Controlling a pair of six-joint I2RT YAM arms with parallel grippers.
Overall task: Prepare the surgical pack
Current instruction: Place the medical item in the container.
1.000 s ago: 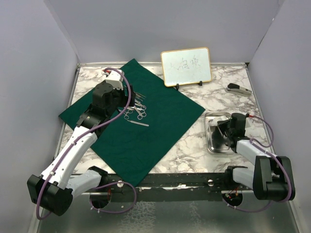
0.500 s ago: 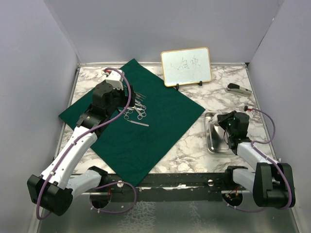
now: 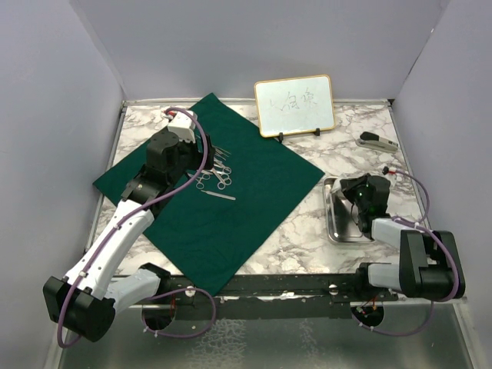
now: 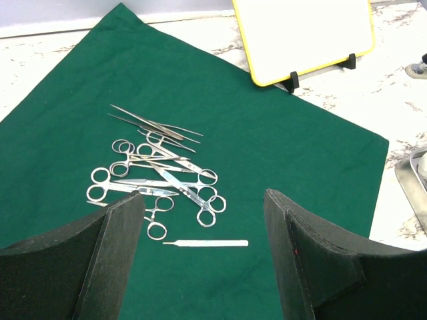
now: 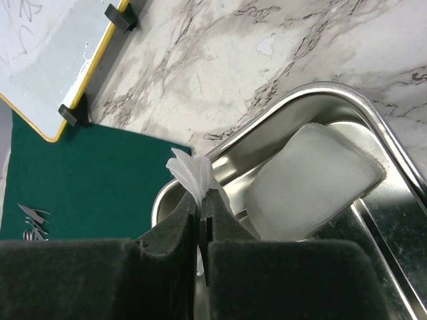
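A dark green cloth lies spread on the marble table. On it lies a pile of silver scissor-like instruments, with a slim flat handle beside them. My left gripper hovers open just short of the pile and holds nothing. At the right stands the steel tray with a stack of white gauze squares inside. My right gripper is over the tray's left end, shut on a bunched white gauze that pokes up between its fingertips.
A gold-framed whiteboard stands on feet at the back, touching the cloth's back right edge. A grey stapler-like object lies at the back right. Grey walls close in the table on three sides.
My right gripper has swung over the tray towards its back, keeping its pinch on the gauze. The left arm and the instruments have not moved.
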